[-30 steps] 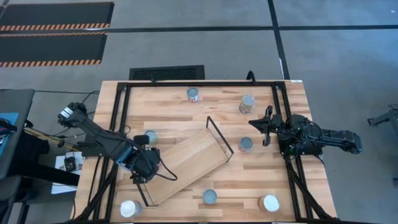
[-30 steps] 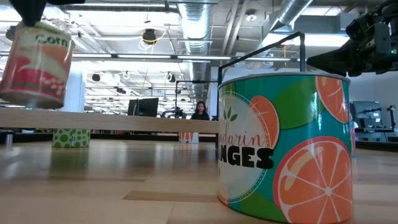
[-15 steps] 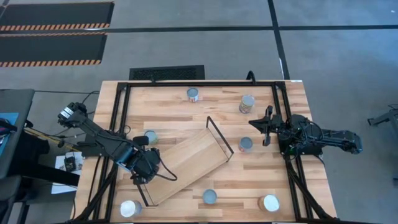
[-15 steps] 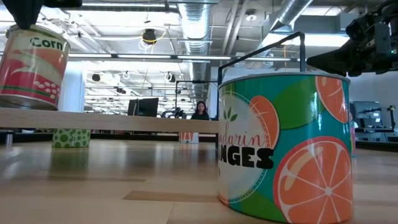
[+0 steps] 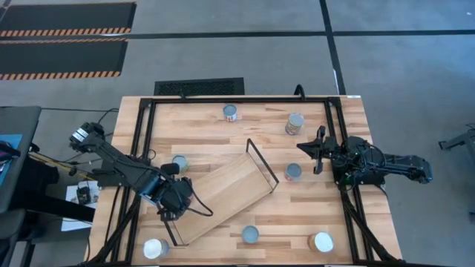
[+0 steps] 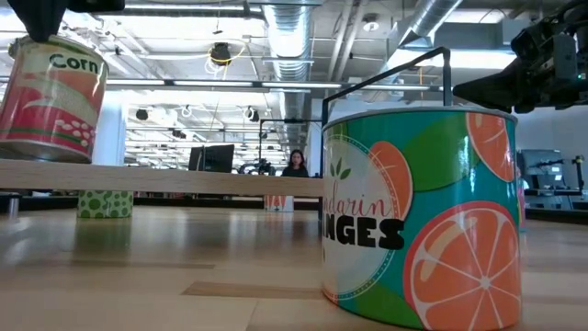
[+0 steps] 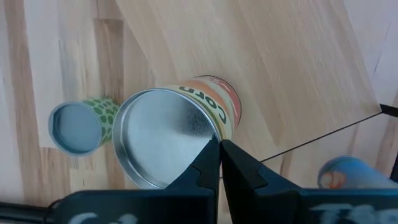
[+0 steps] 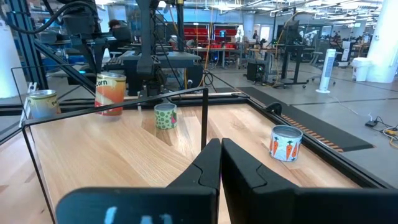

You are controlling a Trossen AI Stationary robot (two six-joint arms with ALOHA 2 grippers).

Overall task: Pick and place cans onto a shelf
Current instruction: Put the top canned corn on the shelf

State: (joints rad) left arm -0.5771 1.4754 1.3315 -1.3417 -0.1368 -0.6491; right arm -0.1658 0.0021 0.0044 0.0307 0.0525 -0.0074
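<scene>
Even, bright overhead lighting from ceiling strip lights (image 6: 184,83), soft reflections on the desk (image 6: 138,267), mild glare on the corn can's silver lid (image 7: 158,140), blurred near fingers (image 7: 214,171).

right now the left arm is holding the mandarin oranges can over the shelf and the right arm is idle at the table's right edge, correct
Not quite. The can in the left gripper is the corn can, not the mandarin oranges one; the low view and left wrist view show its "Corn" label. The mandarin oranges can stands on the table. The rest holds: it is over the shelf, and the right gripper waits at the right edge.
</scene>
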